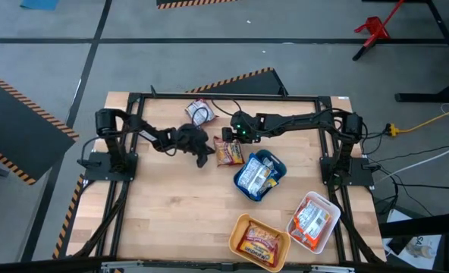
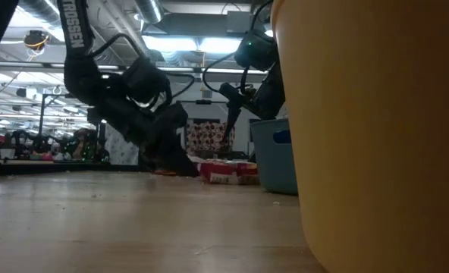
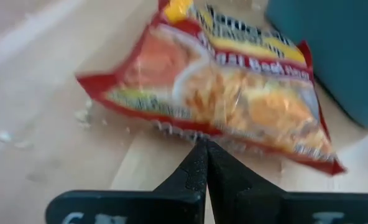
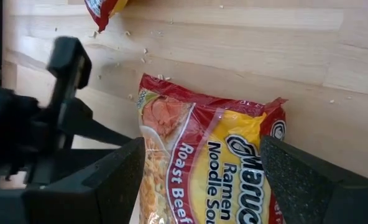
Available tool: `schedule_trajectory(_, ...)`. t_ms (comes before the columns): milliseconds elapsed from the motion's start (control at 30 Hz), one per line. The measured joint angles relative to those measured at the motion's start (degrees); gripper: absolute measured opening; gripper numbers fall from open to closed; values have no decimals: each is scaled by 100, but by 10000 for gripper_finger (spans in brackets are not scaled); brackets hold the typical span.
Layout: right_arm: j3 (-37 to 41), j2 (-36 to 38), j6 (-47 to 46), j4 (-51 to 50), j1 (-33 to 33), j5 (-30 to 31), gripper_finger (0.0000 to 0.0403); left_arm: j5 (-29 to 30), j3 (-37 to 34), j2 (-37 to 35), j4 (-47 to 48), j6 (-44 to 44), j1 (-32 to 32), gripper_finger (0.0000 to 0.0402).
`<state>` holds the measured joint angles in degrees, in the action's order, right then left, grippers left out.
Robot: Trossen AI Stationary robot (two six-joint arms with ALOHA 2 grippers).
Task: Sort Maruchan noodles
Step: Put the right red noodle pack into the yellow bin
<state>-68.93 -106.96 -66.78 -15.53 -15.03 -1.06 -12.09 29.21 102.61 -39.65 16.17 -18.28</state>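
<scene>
A red-and-yellow Maruchan packet (image 1: 229, 154) lies flat on the table's middle, beside the teal tray (image 1: 279, 171). In the left wrist view my left gripper (image 3: 204, 148) is shut, and its tips point at the packet (image 3: 234, 87). My left gripper (image 1: 204, 158) stands on the packet's left side. My right gripper (image 1: 226, 139) hovers over the packet's far end. It is open (image 4: 199, 180), with one finger on either side of the packet (image 4: 215, 162), apart from it. A red-and-white packet (image 1: 198, 112) lies near the far edge. My left gripper has its shut fingertips at the packet's clear crimped seam (image 3: 183, 132), on the long edge facing the gripper, coming in low across that edge. Whether the tips touch the seam or have it between them, I cannot tell. The packet lies flat on the table.
The teal tray holds blue-and-white packets (image 1: 255, 176). An orange tray (image 1: 240, 227) with an orange packet and a white tray (image 1: 324, 236) with a red-and-white packet stand at the near right. The orange tray's wall (image 2: 376, 136) fills the low view's right. Bare wood lies at the near left.
</scene>
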Motion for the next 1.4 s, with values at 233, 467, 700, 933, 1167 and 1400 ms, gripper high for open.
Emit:
schedule_trajectory(233,0,2,0,-9,0,-2,298,-368,-77,-352,183,134,-155,0)
schedule_trajectory(467,0,7,0,-20,0,-2,298,-346,-132,-797,-693,2,-227,0)
schedule_trajectory(700,0,7,0,-55,0,-2,298,-345,137,-128,-848,-155,113,0)
schedule_trajectory(933,0,7,5,-111,0,-6,298,-278,173,170,-652,-199,93,0)
schedule_trajectory(1167,0,7,126,-96,-4,-468,298,-271,177,242,-594,-285,79,0)
schedule_trajectory(1400,-2,74,338,-139,-52,-866,298,-204,188,229,-337,-369,81,0)
